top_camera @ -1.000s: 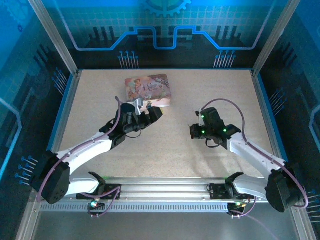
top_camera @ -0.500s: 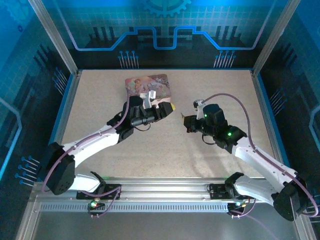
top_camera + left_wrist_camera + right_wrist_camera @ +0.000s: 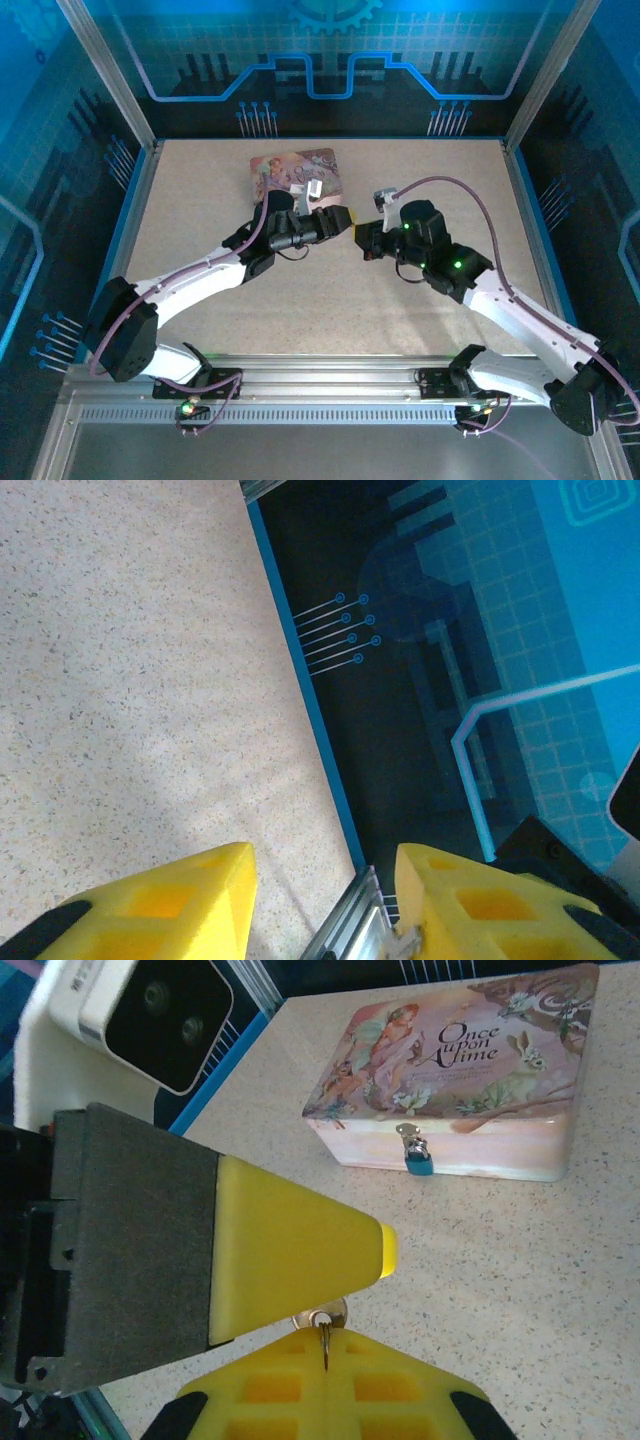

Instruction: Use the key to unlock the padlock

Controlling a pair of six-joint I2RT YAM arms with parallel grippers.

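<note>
Within the last second, a closing of the gap between left tool [image 3: 345, 216] and right tool [image 3: 363, 243]; now almost tip to tip above the counter [image 3: 430, 180], just beside the pink tin [image 3: 275, 170]. Likely a handover of the key [image 3: 324, 1335], with no approach to the padlock [image 3: 419, 1160] yet. From the right wrist: key clamped in the closed right tool, padlock hanging on the tin front, apart. From the left wrist: fingers [image 3: 170, 905] spread, gripping nothing.
</note>
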